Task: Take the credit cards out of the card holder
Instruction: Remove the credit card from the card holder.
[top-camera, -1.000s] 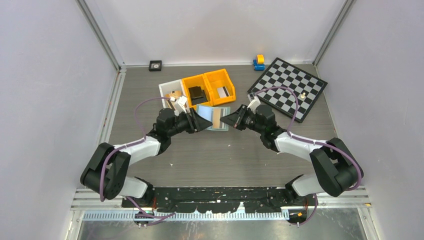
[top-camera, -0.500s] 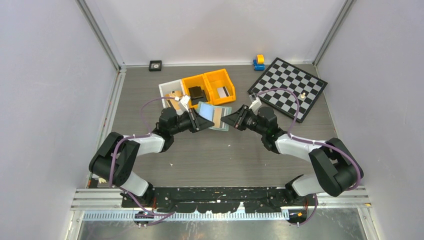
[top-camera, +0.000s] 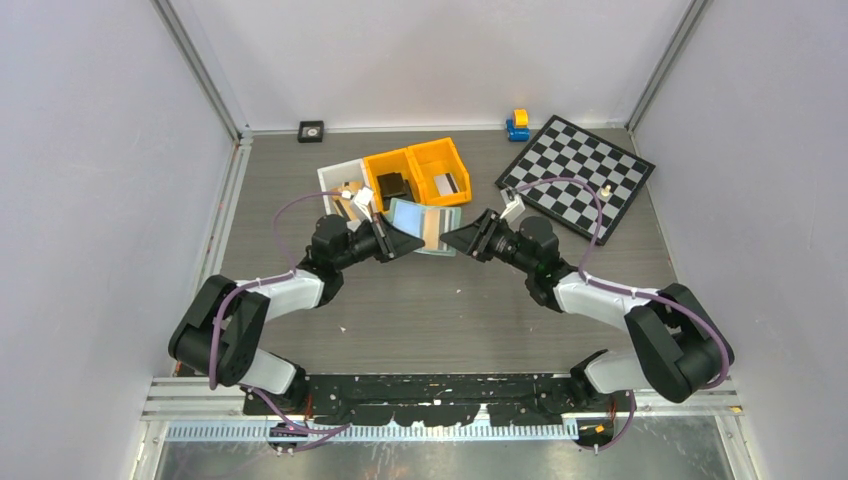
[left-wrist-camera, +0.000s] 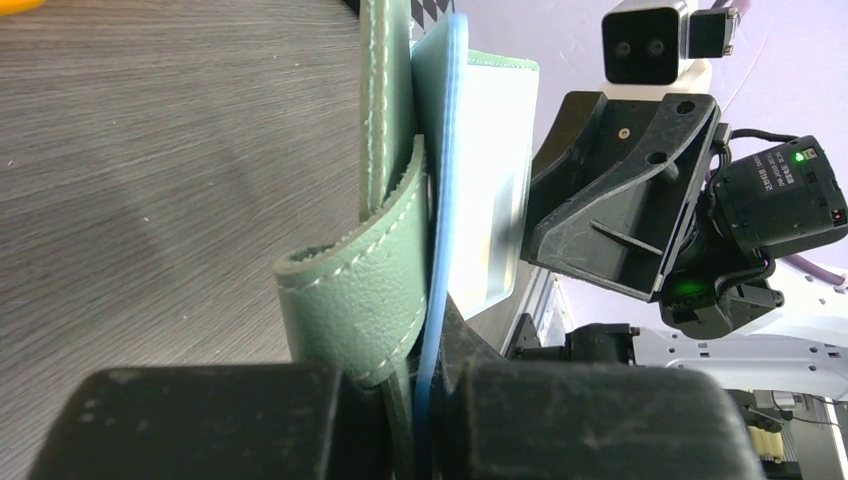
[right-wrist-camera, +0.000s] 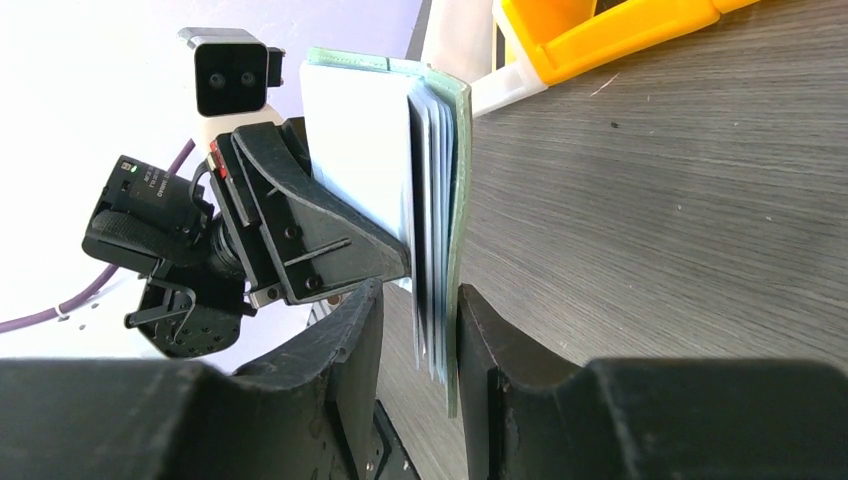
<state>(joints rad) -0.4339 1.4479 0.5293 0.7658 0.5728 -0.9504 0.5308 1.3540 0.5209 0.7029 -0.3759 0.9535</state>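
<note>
Just before the orange bins (top-camera: 418, 176), card holder (top-camera: 428, 227) clamped in left pincer (top-camera: 408, 240), right pincer (top-camera: 452, 239) part open around its other edge, checkerboard (top-camera: 578, 176) aside.

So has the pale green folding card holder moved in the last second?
Yes. The pale green folding card holder, held by the left pincer, has shifted slightly toward the back, closer to the orange plastic bins in the top view.

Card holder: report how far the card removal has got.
Done: the card holder is off the table and opened. In hand: left pincer clamps its green cover and blue sleeve; right pincer is part open around the sleeves on the other side. Left: no card looks pulled free yet.
</note>
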